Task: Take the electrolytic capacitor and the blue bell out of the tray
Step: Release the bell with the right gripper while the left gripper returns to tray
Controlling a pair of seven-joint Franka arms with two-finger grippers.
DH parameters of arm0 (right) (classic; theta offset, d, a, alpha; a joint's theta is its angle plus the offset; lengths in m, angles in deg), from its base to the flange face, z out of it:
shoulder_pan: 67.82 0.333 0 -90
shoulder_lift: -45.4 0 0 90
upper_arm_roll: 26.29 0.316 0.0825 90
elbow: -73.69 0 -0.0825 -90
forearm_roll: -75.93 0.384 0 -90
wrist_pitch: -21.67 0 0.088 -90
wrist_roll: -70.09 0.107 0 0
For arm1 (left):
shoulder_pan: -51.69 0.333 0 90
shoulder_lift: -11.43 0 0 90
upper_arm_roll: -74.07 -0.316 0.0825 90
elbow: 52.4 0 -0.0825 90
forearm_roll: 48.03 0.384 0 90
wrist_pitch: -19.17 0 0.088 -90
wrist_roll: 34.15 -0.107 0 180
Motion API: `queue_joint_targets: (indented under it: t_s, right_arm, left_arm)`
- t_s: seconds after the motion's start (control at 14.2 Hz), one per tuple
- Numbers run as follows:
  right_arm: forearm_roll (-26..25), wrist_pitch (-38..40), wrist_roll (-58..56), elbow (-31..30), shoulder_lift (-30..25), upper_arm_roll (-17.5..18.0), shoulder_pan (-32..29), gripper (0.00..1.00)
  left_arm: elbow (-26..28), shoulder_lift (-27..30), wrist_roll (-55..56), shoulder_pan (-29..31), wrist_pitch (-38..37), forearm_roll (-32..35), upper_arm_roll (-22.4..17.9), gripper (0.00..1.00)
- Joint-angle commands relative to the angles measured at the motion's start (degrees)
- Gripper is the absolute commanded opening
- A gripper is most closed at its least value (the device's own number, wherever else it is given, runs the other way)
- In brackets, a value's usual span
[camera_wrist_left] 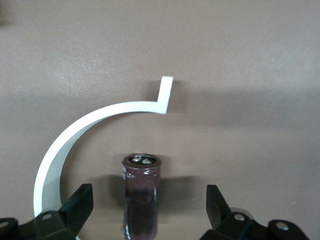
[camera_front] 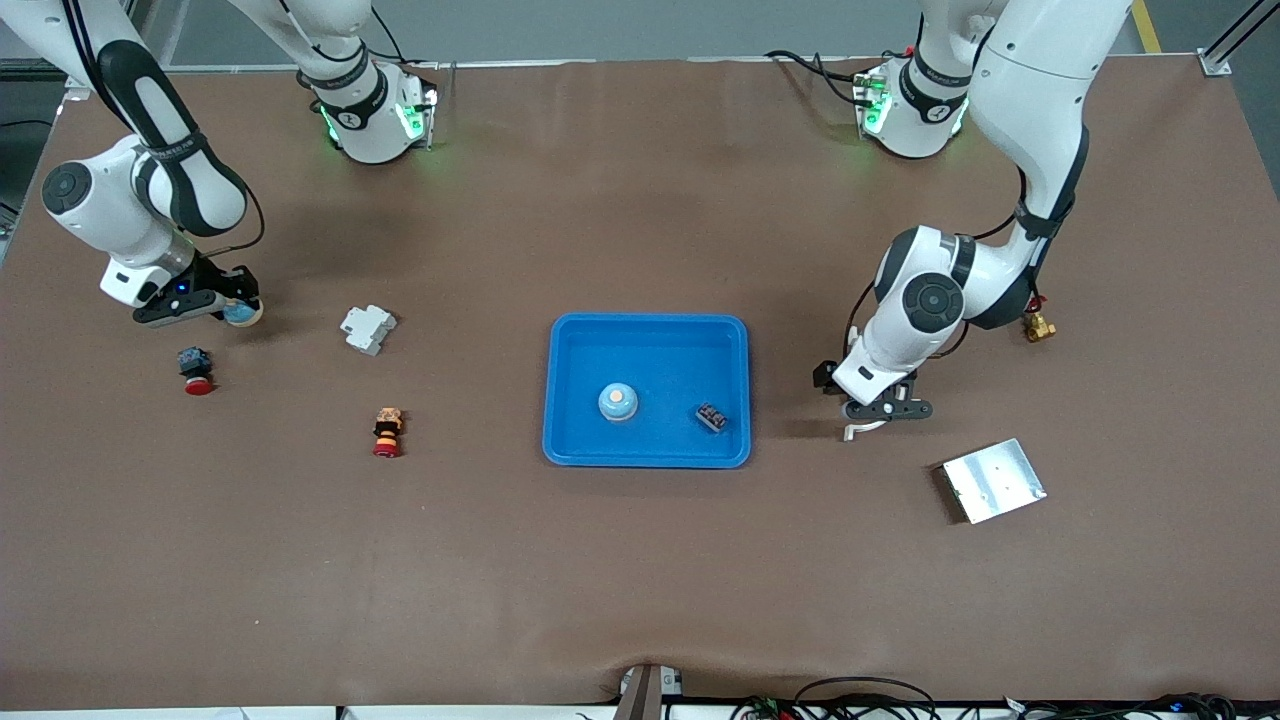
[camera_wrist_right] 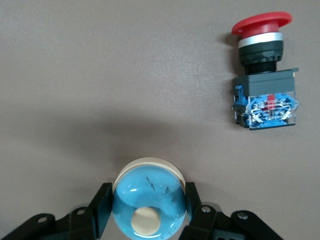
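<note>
Left gripper (camera_wrist_left: 147, 210) fingers wide around the capacitor (camera_wrist_left: 141, 195) on the desk (camera_front: 640, 580): lift clear vertically. Right gripper (camera_wrist_right: 149, 212) clamps the bell (camera_wrist_right: 148, 200).

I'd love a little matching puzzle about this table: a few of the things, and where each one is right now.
Things:
1. shiny blue dome bell
2. dark maroon cylindrical capacitor
3. small black ridged block
4. flat silver metal plate

Places:
A. in the bright-blue plastic tray
B. between the left gripper's open jaws
C. clamped by the right gripper
D. bare table, left arm's end

Pairs: 1-C, 2-B, 3-A, 4-D
</note>
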Motion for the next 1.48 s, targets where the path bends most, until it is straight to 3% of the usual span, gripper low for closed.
queue_joint_targets:
  t_s: [0.0, 0.07, 0.14, 0.42, 0.56, 0.91, 1.19, 1.41]
  right_arm:
    - [0.88, -0.60, -1.33, -0.30, -0.22, 0.48, -0.55, 0.22]
    - [0.88, -0.60, -0.99, -0.30, -0.13, 0.57, -0.55, 0.92]
    - [0.88, -0.60, -0.98, -0.39, -0.13, 0.57, -0.72, 1.00]
    - [0.88, 1.68, -0.37, -0.13, -1.88, 0.74, -0.46, 1.00]
    - [0.97, 7.11, 0.33, 1.53, -4.08, 1.09, 0.15, 1.00]
    - [0.97, 18.10, 15.16, 5.22, -9.45, 1.09, 9.28, 1.00]
    - [0.97, 26.81, 25.97, 12.16, -9.63, 1.18, 16.57, 1.00]
    - [1.06, 32.17, 36.69, 17.96, -9.36, 1.18, 23.69, 1.00]
  left_arm:
    - [-0.20, 3.10, 6.27, 0.67, -2.79, 0.46, 1.49, 1.00]
    - [-0.99, 3.45, 9.26, 0.76, -3.67, 0.20, 2.27, 1.00]
    - [-1.95, 3.72, 13.55, 0.85, -4.37, -1.89, 3.06, 1.00]
    - [-7.75, 2.93, 27.54, 0.24, -7.71, -5.25, 4.74, 1.00]
    - [-11.61, 1.88, 32.90, -0.47, -11.57, -5.25, 4.83, 1.00]
    - [-22.86, -4.44, 43.80, -2.04, -14.93, -5.25, 6.32, 1.00]
    - [-32.71, -11.21, 52.78, -4.34, -14.93, -5.16, 6.23, 1.00]
    - [-35.88, -14.64, 55.68, -6.27, -14.93, -5.16, 6.23, 1.00]
